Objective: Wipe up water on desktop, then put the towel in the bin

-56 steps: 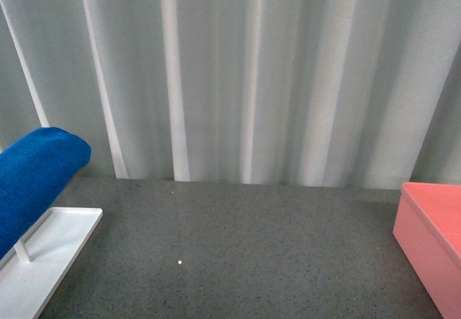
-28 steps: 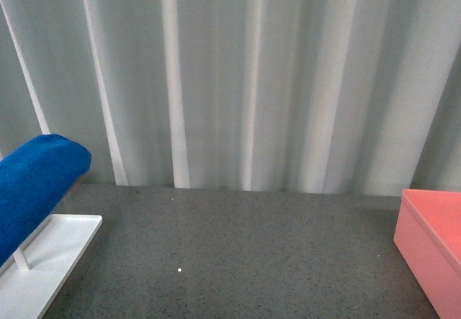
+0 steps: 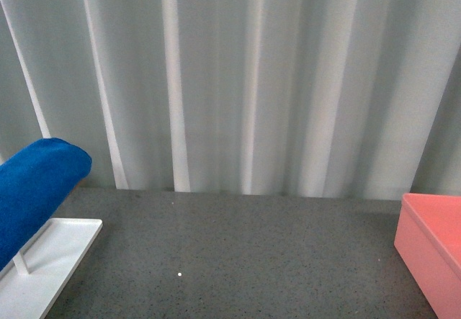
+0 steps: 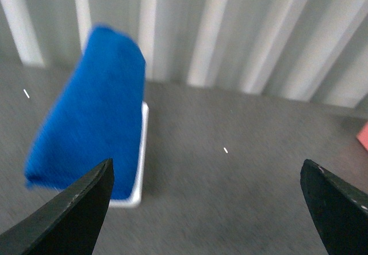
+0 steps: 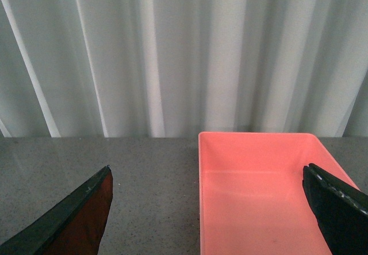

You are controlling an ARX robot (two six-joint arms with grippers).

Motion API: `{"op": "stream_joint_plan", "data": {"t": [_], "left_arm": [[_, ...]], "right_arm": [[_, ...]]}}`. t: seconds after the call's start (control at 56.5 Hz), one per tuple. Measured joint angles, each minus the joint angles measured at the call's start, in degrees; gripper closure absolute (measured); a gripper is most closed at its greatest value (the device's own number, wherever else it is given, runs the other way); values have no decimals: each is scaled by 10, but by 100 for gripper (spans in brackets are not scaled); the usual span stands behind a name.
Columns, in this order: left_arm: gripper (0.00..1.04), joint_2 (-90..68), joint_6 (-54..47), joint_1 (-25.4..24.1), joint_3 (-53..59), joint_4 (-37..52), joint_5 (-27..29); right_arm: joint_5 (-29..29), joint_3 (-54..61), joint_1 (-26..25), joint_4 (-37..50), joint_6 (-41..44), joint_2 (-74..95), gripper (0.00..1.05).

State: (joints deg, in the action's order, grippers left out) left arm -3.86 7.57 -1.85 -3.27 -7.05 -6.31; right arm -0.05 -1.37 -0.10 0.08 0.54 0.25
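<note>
Left gripper [image 4: 210, 209] & right gripper [image 5: 210, 209] spread wide, empty; fluffy towel [image 3: 32, 186] prob. draped over rack [image 3: 57, 250].

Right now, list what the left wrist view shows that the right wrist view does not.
Left wrist only: the blue towel draped over the white rack, and the open left end effector. Right wrist only: the inside of the pink bin, apparently empty, and the open right end effector. Both: the dark grey speckled desktop and the pale curtain.
</note>
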Motion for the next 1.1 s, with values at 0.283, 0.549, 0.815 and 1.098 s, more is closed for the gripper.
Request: {"op": "stream_joint_plan", "data": {"t": [0.283, 0.549, 0.815, 1.098], "left_arm": [[7, -371, 66, -19, -113, 285, -65], [7, -757, -123, -21, -339, 329, -36], [7, -970, -227, -54, -482, 292, 6], [7, -1032, -248, -68, -533, 276, 32]], "right_arm": [[0, 0, 0, 0, 0, 0, 7], [0, 0, 0, 0, 0, 0, 7], [0, 0, 0, 0, 0, 0, 7], [0, 0, 0, 0, 0, 0, 7]]}}
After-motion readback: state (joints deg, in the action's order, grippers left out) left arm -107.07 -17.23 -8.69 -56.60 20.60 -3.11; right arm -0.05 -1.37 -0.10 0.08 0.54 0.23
